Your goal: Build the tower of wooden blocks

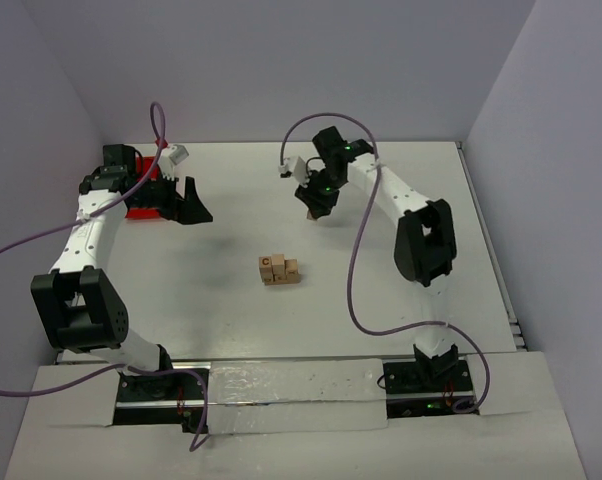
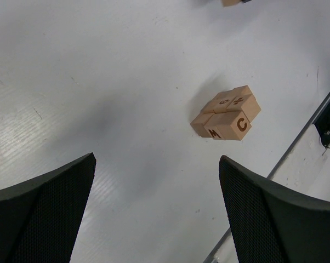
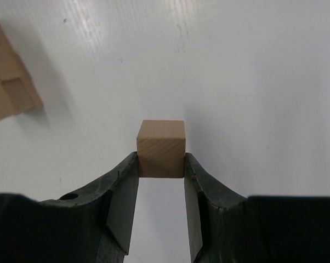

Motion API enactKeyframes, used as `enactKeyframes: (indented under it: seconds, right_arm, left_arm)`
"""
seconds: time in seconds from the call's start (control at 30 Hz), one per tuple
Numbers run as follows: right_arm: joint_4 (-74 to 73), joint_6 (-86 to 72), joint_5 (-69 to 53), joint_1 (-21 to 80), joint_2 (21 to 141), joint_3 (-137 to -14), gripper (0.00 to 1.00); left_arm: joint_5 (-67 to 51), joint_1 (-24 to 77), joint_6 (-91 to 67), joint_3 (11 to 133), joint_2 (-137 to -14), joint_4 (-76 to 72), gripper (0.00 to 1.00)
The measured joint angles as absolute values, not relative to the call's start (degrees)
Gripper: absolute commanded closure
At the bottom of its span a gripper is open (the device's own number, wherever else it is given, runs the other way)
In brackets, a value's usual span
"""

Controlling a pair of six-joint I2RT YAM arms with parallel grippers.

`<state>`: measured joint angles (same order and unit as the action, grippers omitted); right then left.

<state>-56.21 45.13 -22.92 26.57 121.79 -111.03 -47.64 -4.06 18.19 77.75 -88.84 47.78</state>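
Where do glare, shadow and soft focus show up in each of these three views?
Right wrist view: glare streaks the table beyond the sharp held block; the block cluster at left is blurred. Left wrist view: a soft shadow spreads left of the cluster. Top view: even light, faint shadows only.

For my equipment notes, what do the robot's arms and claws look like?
The left arm and right arm are white tubes with black joints, each trailing a purple cable. The left claw and right claw have black, tapered fingers.
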Motion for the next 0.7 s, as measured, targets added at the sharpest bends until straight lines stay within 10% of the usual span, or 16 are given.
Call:
enactKeyframes:
  seconds: [0.7]
  right_arm:
    - [-61.23, 56.22, -24.92, 34.37, 101.93, -93.81, 0.96]
  left_arm:
    - [-47.31, -0.78, 16.59, 76.79, -88.84, 45.61, 0.01]
